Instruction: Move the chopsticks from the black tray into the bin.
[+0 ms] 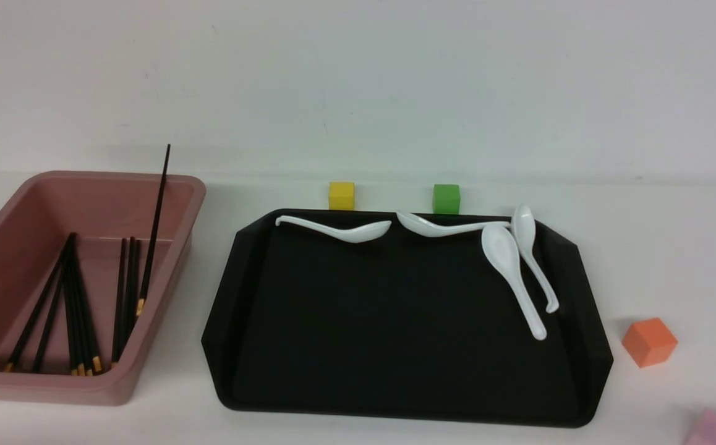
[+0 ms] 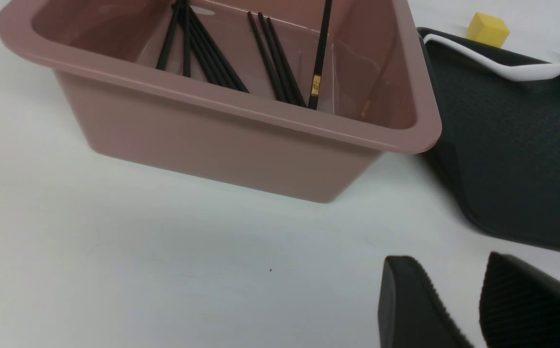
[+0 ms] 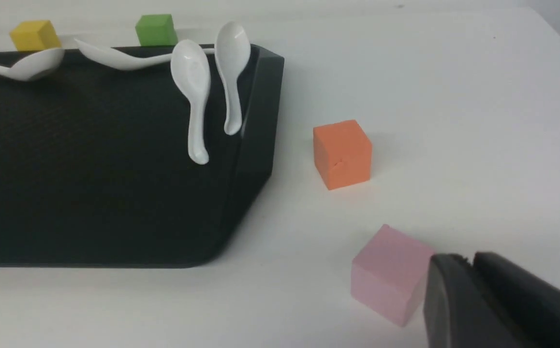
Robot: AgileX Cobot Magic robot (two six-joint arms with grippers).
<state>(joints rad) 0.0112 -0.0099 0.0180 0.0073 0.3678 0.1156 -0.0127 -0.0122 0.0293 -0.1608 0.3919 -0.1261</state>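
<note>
Black chopsticks (image 1: 81,309) with gold bands are inside the dusty-pink bin (image 1: 110,394), at the left of the front view. Most lie low in the bin in two groups, their banded ends toward the near wall. One chopstick (image 1: 159,213) leans steeply near the right-hand side, its plain end projecting above the far rim.

The black tray (image 1: 407,315) occupies the centre of the frame, apart from the bin, and bears four white spoons. One spoon (image 1: 358,233) lies along the far edge at upper centre; a second (image 1: 435,229) lies to its right. The remaining two (image 1: 509,256) (image 1: 525,228) lie toward the tray's upper right corner, handles pointing nearer.

A yellow block (image 1: 341,196) and a green block (image 1: 446,199) stand at the tray's far edge. An orange block (image 1: 650,343) is right of the tray, and a pink block (image 1: 713,429) is at the lower right corner, both on the white surface (image 1: 673,259).

Left end effector (image 2: 447,256): released, fingers parted, nothing between them. Right end effector (image 3: 461,257): fingertips close together, nothing grasped; whether clenched or slightly parted cannot be determined.
</note>
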